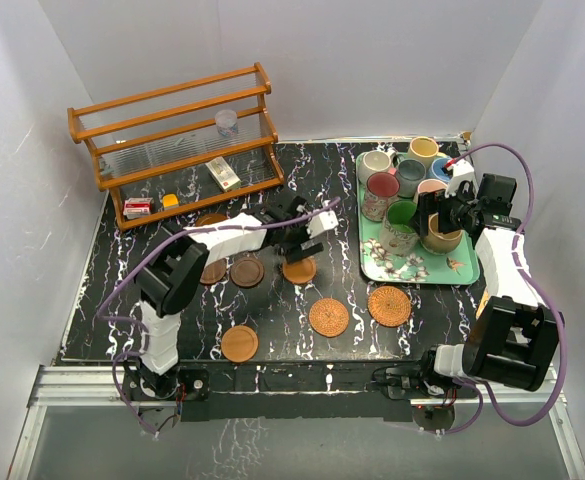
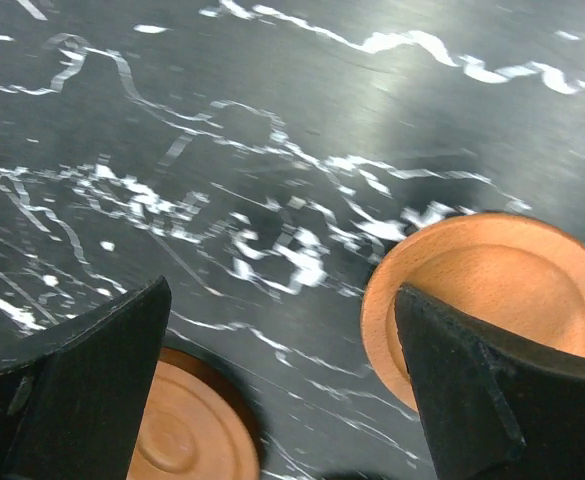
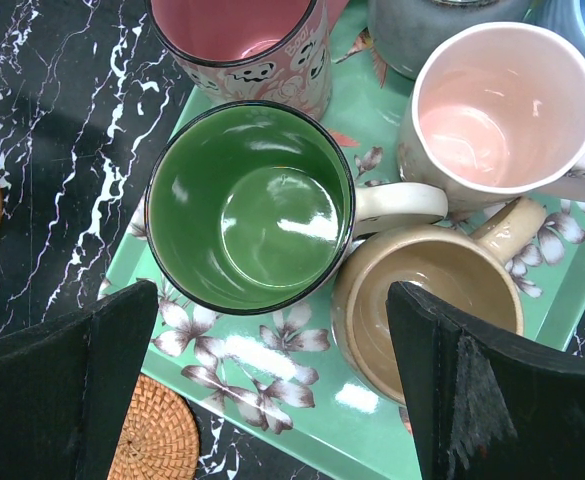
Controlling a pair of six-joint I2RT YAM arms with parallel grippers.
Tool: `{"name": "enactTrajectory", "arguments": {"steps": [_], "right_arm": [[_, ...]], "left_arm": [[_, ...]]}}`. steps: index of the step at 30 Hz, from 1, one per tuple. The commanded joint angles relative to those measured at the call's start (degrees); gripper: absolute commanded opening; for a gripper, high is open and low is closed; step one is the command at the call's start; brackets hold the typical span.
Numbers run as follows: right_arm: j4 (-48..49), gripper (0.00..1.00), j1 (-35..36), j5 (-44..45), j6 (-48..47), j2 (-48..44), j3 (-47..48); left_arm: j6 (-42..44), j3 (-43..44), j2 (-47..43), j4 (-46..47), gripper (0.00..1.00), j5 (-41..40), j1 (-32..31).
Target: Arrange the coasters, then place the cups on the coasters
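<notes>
Several wooden coasters (image 1: pixel 247 271) lie left of centre on the black marble table, with two wicker coasters (image 1: pixel 329 316) nearer the front. The cups stand bunched on a green floral tray (image 1: pixel 412 268). My left gripper (image 1: pixel 298 240) is open, low over the table. In the left wrist view that gripper (image 2: pixel 282 295) has bare table between its fingers, an orange rimmed coaster (image 2: pixel 492 275) at the right finger and a browner coaster (image 2: pixel 187 430) at the left. My right gripper (image 3: pixel 272 290) hangs open above the green cup (image 3: pixel 247 205) and the tan cup (image 3: pixel 422 290), holding nothing.
A wooden rack (image 1: pixel 177 140) at the back left carries a clear plastic cup (image 1: pixel 227 122) and small boxes. White walls close in three sides. A wicker coaster (image 3: pixel 157 440) lies just off the tray's near corner. Pink-lined (image 3: pixel 502 100) and maroon (image 3: pixel 237 40) cups crowd behind the green one.
</notes>
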Motion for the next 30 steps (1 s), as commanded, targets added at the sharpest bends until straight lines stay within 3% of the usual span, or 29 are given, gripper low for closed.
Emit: {"name": "enactTrajectory", "arguments": {"steps": [1,10,30], "right_arm": [[2.39,0.98,-0.32,0.13,-0.38,-0.01,-0.15],[2.21,0.98,-0.32,0.22,-0.45,-0.04,0.01],[2.15,0.98,-0.32,-0.22,-0.39,-0.18,0.03]], "left_arm": [[2.09,4.43,7.78,-1.97,0.93,-4.77,3.52],[2.47,15.12,15.64,-4.94,0.93,-4.47,5.33],[5.47,10.8,13.24,-4.17,0.93,-6.34,10.38]]}}
